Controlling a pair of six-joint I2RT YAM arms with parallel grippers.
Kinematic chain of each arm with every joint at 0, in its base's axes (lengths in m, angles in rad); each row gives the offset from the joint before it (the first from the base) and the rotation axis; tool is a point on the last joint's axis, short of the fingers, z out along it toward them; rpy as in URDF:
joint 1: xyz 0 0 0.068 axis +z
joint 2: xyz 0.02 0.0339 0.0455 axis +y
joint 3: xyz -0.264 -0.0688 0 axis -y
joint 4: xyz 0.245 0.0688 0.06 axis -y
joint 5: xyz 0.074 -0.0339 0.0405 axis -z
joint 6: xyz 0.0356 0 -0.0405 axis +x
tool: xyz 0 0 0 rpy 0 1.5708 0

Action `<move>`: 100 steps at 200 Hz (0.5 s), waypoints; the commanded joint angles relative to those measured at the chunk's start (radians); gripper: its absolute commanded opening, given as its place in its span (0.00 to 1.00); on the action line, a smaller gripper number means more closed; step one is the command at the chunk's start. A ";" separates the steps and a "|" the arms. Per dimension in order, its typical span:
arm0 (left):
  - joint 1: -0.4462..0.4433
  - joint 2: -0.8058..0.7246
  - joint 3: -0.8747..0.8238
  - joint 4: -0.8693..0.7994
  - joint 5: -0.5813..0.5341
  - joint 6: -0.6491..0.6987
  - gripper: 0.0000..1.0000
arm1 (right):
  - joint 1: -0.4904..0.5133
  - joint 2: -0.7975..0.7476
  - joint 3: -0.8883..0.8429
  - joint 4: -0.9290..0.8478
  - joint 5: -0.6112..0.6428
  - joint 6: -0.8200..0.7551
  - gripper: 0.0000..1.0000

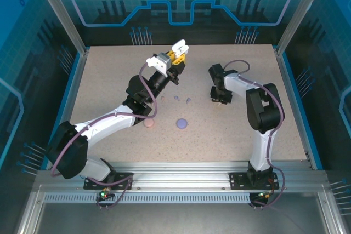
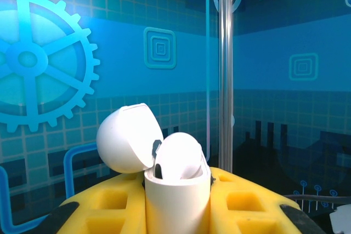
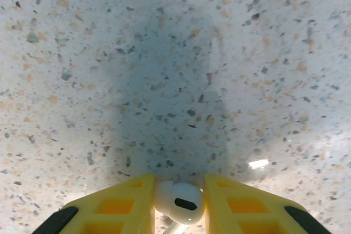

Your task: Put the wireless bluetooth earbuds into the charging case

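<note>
My left gripper (image 1: 179, 52) is lifted over the far middle of the table, shut on a white charging case (image 2: 177, 201) held upright between its yellow fingers (image 2: 109, 206). The case's lid (image 2: 129, 138) is hinged open to the left, and one white earbud (image 2: 178, 157) sits in the case. My right gripper (image 1: 219, 98) is down at the tabletop, right of centre. Its yellow fingers (image 3: 118, 204) press on both sides of a second white earbud (image 3: 178, 201), whose stem points down.
A pink case (image 1: 148, 124) and a purple case (image 1: 181, 123) lie shut on the speckled table (image 1: 109, 80), near centre. Tiny purple earbuds (image 1: 176, 98) lie loose between the two arms. Blue panels and aluminium posts (image 2: 225, 69) surround the table.
</note>
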 commanded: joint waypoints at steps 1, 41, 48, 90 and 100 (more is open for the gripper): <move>-0.006 0.009 0.033 0.035 0.009 -0.021 0.00 | 0.000 -0.073 -0.039 0.050 0.035 -0.057 0.26; -0.005 0.015 0.036 0.035 0.011 -0.027 0.00 | 0.023 -0.169 -0.093 0.119 0.060 -0.092 0.24; -0.005 0.016 0.036 0.035 0.011 -0.029 0.00 | 0.028 -0.186 -0.100 0.129 0.065 -0.098 0.24; -0.005 0.015 0.039 0.029 0.011 -0.029 0.00 | 0.052 -0.293 -0.121 0.178 0.080 -0.129 0.24; -0.005 0.016 0.040 0.028 0.011 -0.027 0.00 | 0.058 -0.323 -0.124 0.192 0.081 -0.139 0.25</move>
